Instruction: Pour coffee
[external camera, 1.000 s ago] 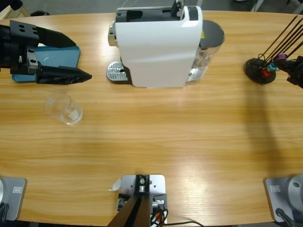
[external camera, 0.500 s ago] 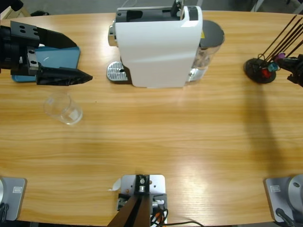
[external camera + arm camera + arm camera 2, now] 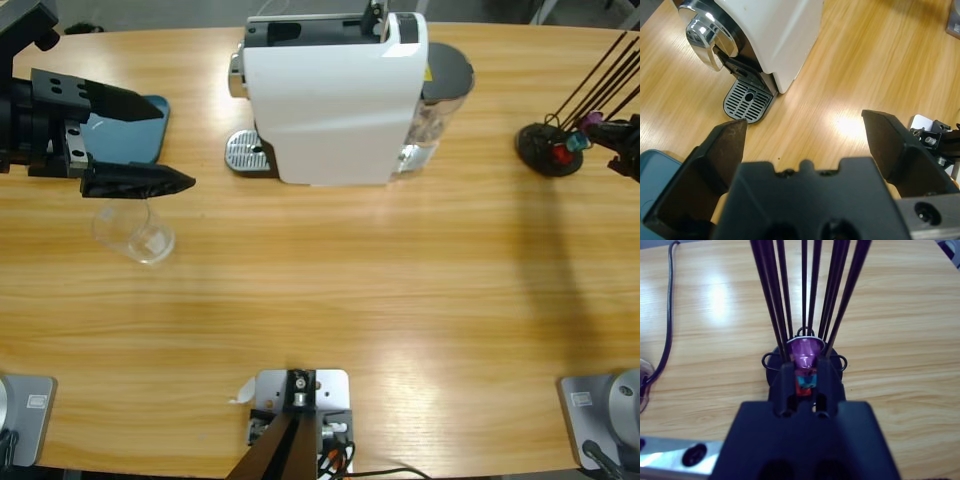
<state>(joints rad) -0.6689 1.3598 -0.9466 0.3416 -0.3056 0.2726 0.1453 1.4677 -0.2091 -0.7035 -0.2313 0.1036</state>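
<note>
Left pincer (image 3: 140, 140), jaws spread and empty, has slid down toward the glass (image 3: 133, 229) by the machine (image 3: 335, 95), so a grab looks next; right pincer (image 3: 802, 382) clenched on a capsule (image 3: 804, 352); no coffee visible yet.

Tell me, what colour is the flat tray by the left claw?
Blue-teal; the tray shows best in the high view.

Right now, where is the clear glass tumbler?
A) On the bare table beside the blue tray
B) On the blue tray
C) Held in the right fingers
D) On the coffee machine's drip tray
A: the tumbler stands on bare wood beside the blue tray, away from the drip tray.
</note>
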